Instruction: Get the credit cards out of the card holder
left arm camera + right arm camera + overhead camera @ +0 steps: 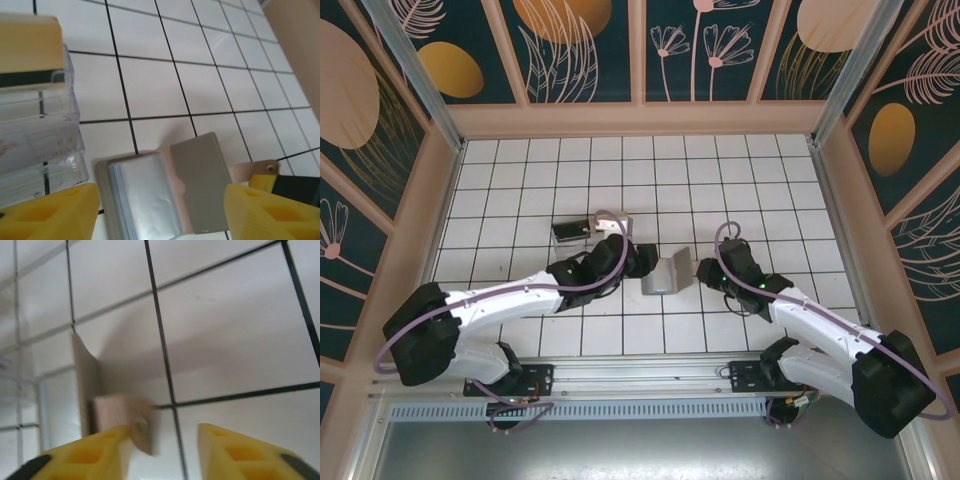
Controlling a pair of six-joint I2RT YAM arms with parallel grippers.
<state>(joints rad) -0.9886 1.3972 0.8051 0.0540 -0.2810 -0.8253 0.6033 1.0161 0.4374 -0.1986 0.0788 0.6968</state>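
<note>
Top external view: locate grey card holder (665, 272) at table (770, 190) centre, folded half open. Note left pincer (160, 212) just left, fingers apart above clear sleeves. Note right pincer (165, 450) just right, apart, beside tan tab (127, 415). Find clear plastic box (40, 140) to far left.

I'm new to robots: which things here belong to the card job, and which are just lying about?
For the job: grey card wallet; clear plastic holder; left gripper and right gripper, both open.
Just there: tiled table; patterned walls.
</note>
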